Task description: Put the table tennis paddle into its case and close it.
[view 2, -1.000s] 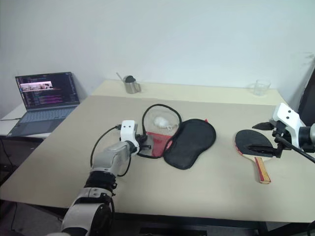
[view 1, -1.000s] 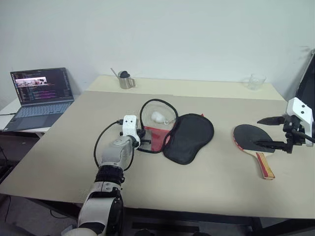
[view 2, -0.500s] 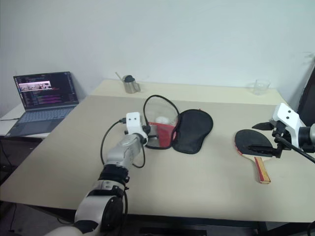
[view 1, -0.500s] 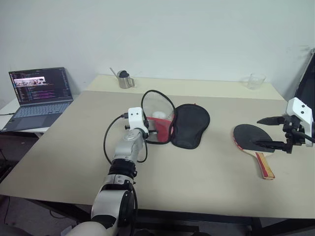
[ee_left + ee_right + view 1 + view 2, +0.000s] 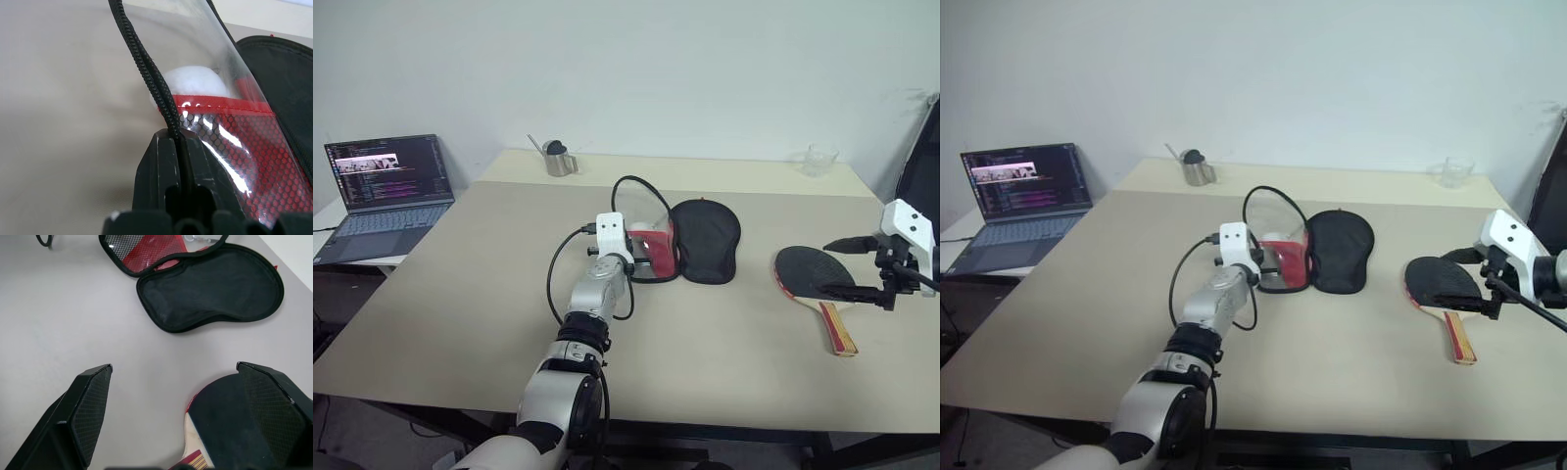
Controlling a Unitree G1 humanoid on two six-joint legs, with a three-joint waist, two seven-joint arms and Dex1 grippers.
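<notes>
two pincers are at work. the left pincer [image 5: 180,147] is shut tight on the zip edge of the case [image 5: 705,240], which lies open near the middle of the frame on the bench [image 5: 460,294]. it holds the clear flap up, while the black half lies flat. a small white ball [image 5: 193,82] sits behind the clear flap. the right pincer [image 5: 850,264] is wide open with nothing in it, hanging over the paddle [image 5: 815,281] at the right side of the frame. the paddle lies flat, well apart from the case, not yet picked up.

to do this step well, i think the left pincer should hold the flap up high and steady, so the mouth is wide. the right should go down and pinch the striped handle, not the round face. a loose grip could let the flap flop shut.
</notes>
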